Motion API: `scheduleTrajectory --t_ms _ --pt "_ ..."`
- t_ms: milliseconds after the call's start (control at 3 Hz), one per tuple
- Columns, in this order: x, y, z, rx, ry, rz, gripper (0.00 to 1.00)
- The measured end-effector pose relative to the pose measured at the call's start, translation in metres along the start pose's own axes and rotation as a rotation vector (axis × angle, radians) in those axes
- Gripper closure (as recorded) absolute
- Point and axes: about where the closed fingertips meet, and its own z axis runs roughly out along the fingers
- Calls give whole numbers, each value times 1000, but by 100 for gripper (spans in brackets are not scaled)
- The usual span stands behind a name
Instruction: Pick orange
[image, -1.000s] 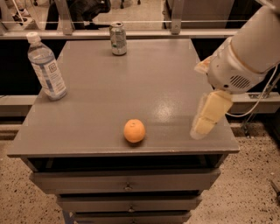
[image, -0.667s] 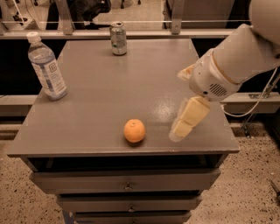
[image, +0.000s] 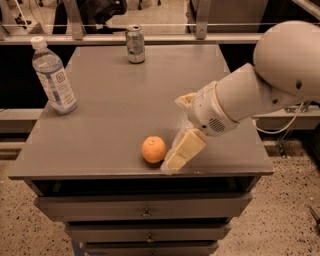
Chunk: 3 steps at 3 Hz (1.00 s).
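Observation:
The orange (image: 153, 149) is a small round fruit lying near the front edge of the grey table (image: 120, 100). My gripper (image: 172, 162) hangs from the white arm (image: 250, 95) that reaches in from the right. Its cream-coloured fingers (image: 184, 148) point down and to the left, with the tips just right of the orange, close to it or touching it. The tips are low, near the table's front edge.
A clear water bottle (image: 52, 75) stands at the table's left edge. A soda can (image: 135, 44) stands at the back centre. Drawers (image: 145, 212) sit below the tabletop. A rail and dark gap run behind the table.
The arm has swung left and lower across the table. The gripper has gone from well right of the orange to right beside it. The orange has not moved.

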Motion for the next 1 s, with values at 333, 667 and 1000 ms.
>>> scheduleTrajectory --t_ms 333,667,1000 --pt "3 5 20 -4 -47 11 0" --pt "5 8 34 -5 -81 20 17" --pt "7 10 40 -7 -103 34 41"
